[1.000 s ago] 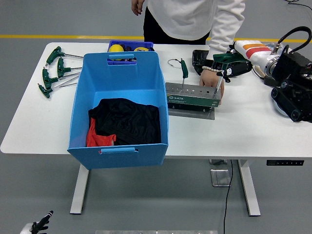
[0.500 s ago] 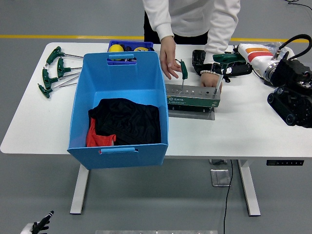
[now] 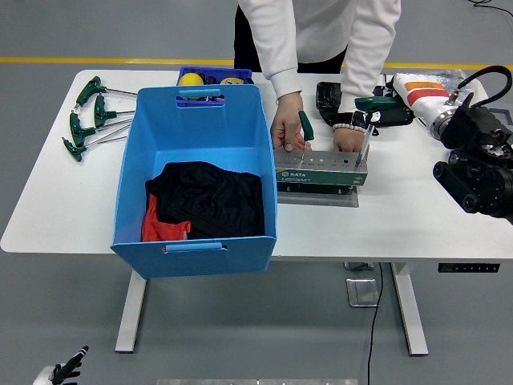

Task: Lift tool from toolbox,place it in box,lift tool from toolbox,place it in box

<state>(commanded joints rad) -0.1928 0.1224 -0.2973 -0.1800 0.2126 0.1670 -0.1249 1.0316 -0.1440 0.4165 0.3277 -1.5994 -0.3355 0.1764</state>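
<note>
Head view: right hand cropped, its fingers unreadable; person's hands hold toolbox.

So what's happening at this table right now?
A person at the far side has both hands on the green-and-grey tool rack, one hand at a green-handled tool standing in it, the other hand near a second tool. The robot's right hand is at the rack's right end, cropped, its fingers unreadable. The blue box holds only dark and red cloth. More green-handled tools lie at far left.
</note>
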